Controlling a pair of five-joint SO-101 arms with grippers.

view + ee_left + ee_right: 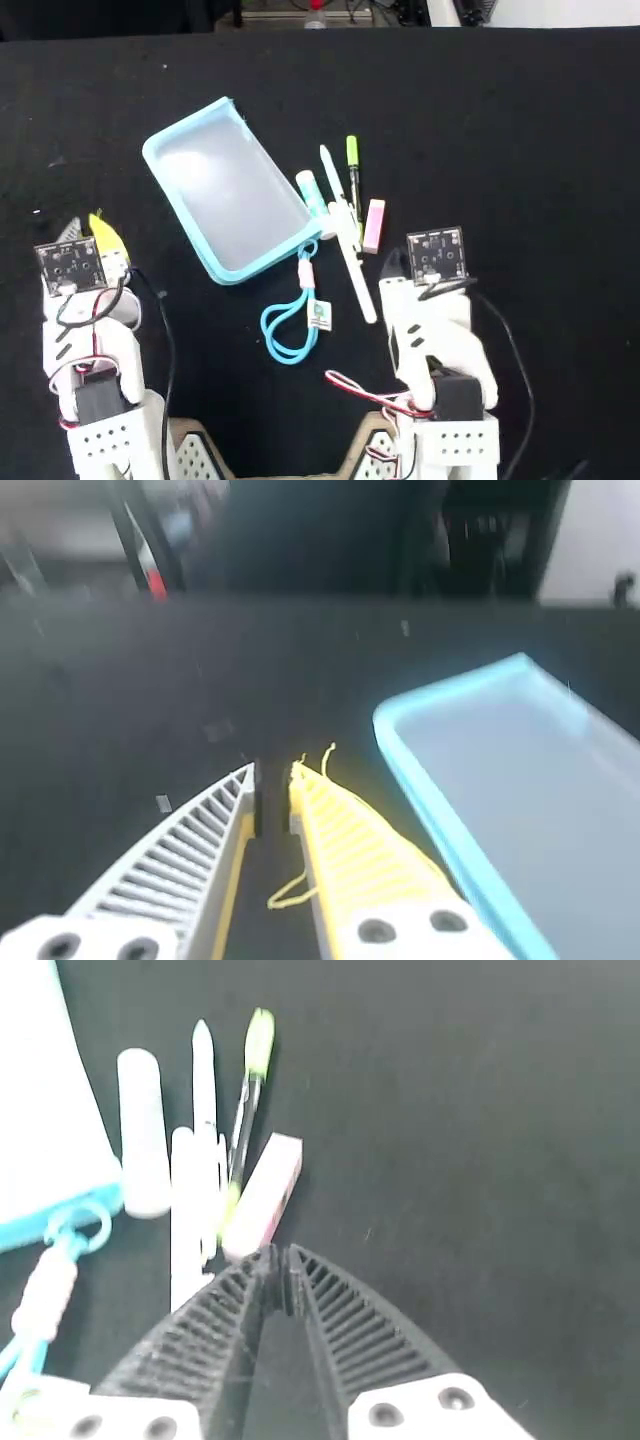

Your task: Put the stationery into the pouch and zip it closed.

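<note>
Left end effector (272, 783): narrow, almost closed, holding nothing, over the counter (520, 120) off the left side of the pouch (228, 190). Right end effector (280, 1260): closed, empty, right of the pouch, just short of the pink eraser (262, 1198). Blue strap (290, 325) trails from the pouch's near corner. Eraser, green-capped pen (248, 1080), white pen (203, 1090) and white tube (143, 1130) lie together beside the pouch's right edge, outside it

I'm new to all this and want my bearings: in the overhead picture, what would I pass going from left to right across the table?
Left gripper → blue pouch → green pen → pink eraser → right gripper. The white pen and strap overlap others, so they are left out.
</note>
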